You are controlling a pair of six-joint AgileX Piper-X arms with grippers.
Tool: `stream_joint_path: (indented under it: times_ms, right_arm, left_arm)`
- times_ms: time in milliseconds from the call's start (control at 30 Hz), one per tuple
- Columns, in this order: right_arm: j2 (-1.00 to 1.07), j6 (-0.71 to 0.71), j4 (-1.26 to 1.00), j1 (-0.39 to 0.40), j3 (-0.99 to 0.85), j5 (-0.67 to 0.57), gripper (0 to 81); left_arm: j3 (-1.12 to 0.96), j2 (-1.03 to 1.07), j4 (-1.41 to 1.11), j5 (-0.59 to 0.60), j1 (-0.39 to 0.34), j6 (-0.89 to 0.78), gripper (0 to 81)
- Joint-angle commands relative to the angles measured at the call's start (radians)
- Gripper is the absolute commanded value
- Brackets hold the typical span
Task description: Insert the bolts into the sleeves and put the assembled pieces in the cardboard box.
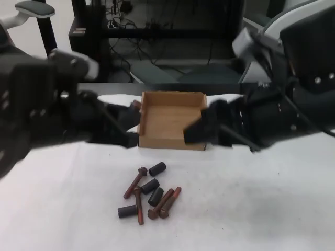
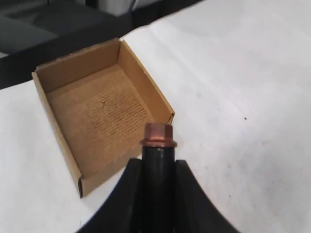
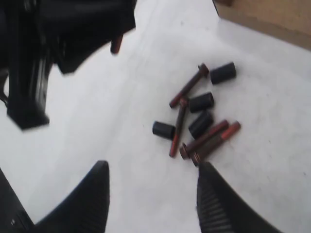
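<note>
Here, above the white-covered bench [image 1: 235, 209], the left gripper [image 2: 158, 166] clasps a sleeved bolt [image 2: 158, 138], the right gripper [image 3: 153, 167] gapes wide.

The bolt [image 2: 158, 135] in my left gripper [image 2: 158, 164] is coppery metal with a dull sheen, its sleeve [image 2: 158, 170] smooth matt black, like my plastic fingers [image 2: 129, 199]. My right gripper [image 3: 153, 167] has black, ribbed pads [image 3: 214, 206]. The cardboard box [image 2: 97, 111] is plain brown card, matt, its floor finely ridged. The loose bolts [image 3: 187, 87] look reddish metal, the loose sleeves [image 3: 201, 102] matt black. The bench cover [image 2: 243, 73] is white, matt, faintly speckled.
</note>
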Motion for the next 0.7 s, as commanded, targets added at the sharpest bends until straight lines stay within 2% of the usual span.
stream_joint_path:
  times_ms: [0, 400, 667]
  right_arm:
    - [-0.012, -0.055, 0.075, -0.003, -0.004, 0.029, 55.4]
    - [-0.012, -0.156, 0.161, -0.022, -0.004, 0.039, 55.4]
    - [-0.012, -0.163, 0.161, -0.022, -0.004, -0.029, 55.4]
  left_arm:
    - [-0.136, 0.097, 0.086, 0.002, 0.001, 0.034, 1.7]
    - [-0.692, 0.537, 0.437, 0.006, -0.002, -0.022, 1.7]
    - [-0.919, 0.723, 0.481, -0.003, -0.023, -0.042, 1.7]
